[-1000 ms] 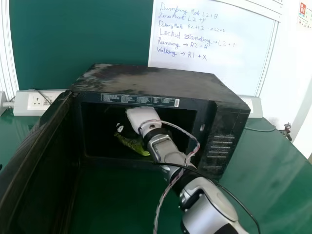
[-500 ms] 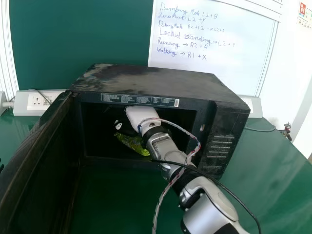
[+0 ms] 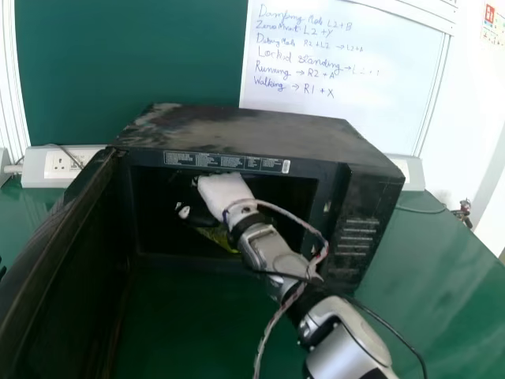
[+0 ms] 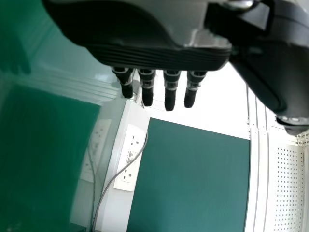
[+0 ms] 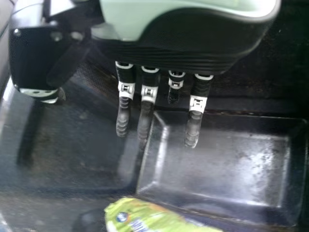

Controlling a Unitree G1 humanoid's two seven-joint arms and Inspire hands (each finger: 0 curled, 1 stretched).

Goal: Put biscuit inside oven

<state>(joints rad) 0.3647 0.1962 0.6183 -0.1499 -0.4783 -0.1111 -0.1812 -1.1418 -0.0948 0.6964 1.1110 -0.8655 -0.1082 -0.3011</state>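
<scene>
Beneath right hand (image 3: 223, 193), apparently, biscuit (image 3: 217, 235).

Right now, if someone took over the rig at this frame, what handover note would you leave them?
Right hand: open, inside the oven, holding nothing.
Left hand: open, holding nothing.
Yellow-green plastic biscuit packet: inside the boxy black oven, clear of the right fingertips.
Done: biscuit in.
Left: probably withdraw the right hand; the black door is open, so closing it may follow.

Head view: whiteboard (image 3: 355, 110) bright, one o'clock; oven interior (image 3: 158, 205) shadowed; surface (image 3: 454, 272) glare-streaked, four o'clock. Right wrist view: oven interior softly reflective.
</scene>
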